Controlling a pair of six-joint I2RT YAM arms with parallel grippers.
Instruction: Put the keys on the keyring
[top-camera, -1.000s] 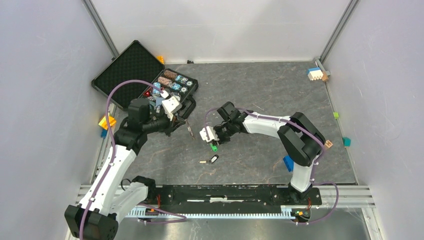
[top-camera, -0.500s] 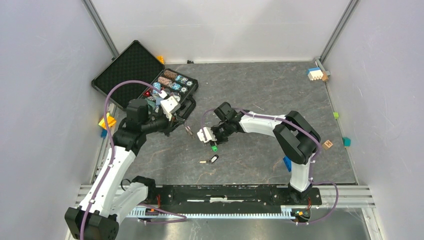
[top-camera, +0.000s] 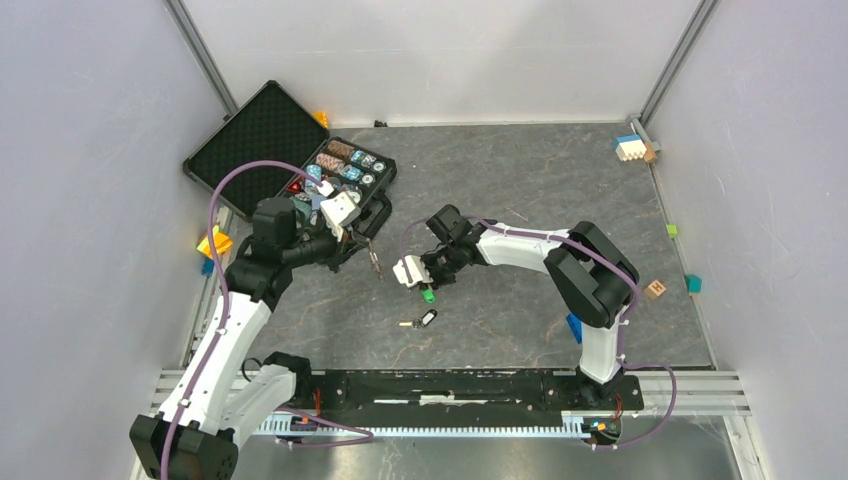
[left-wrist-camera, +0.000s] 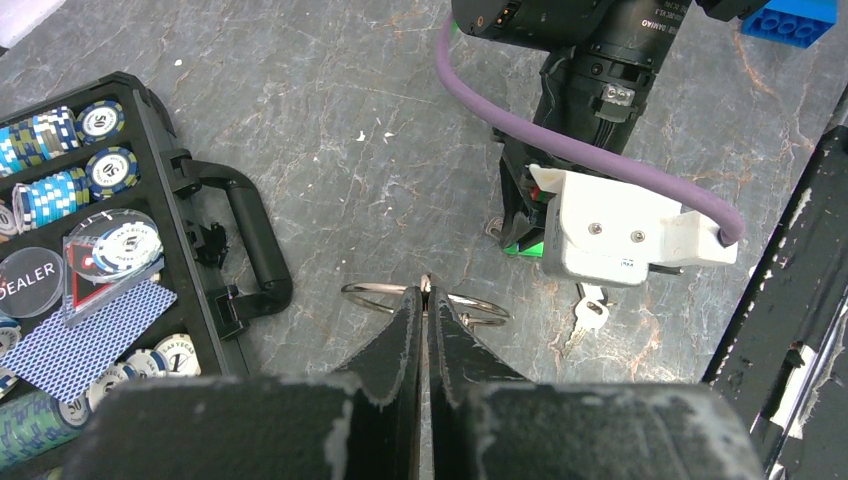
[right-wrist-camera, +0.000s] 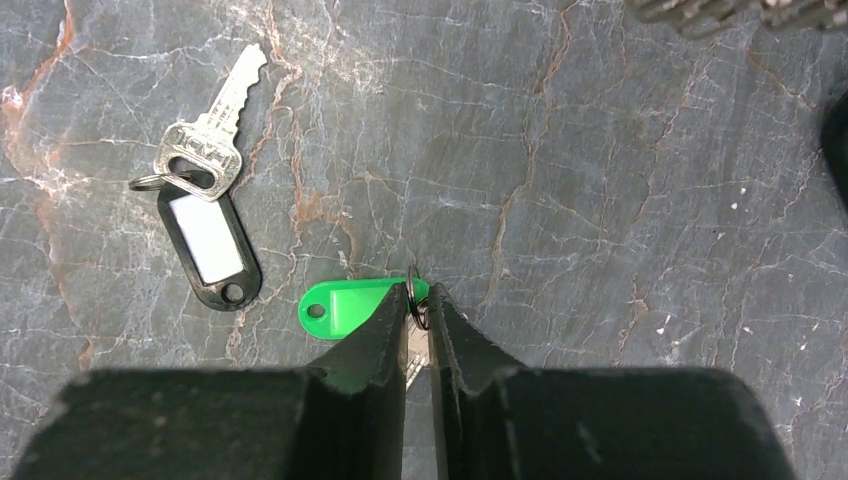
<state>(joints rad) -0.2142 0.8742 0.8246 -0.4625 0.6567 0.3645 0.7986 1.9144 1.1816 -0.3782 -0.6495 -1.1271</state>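
Observation:
My left gripper (left-wrist-camera: 426, 292) is shut on the keyring (left-wrist-camera: 370, 294), a thin silver ring held edge-on above the table, with small keys hanging under it (top-camera: 377, 262). The green key (right-wrist-camera: 345, 306) lies on the table, and its green tag sticks out on the near side of my right gripper (right-wrist-camera: 418, 292). That gripper points down at a slant, with its jaws closed on the key's small wire loop and metal part. The black key (right-wrist-camera: 208, 240), a silver key on a black tag, lies free nearer to me.
An open black case (top-camera: 262, 130) of poker chips and cards stands at the back left, its handle (left-wrist-camera: 255, 235) close to the keyring. A blue brick (top-camera: 577, 326) and a wooden cube (top-camera: 657, 289) lie by the right arm. Small blocks (top-camera: 630, 147) sit at the back right corner.
My right gripper has shifted slightly left over the green key and its jaws have closed in on it. The left arm has barely moved with the keyring.

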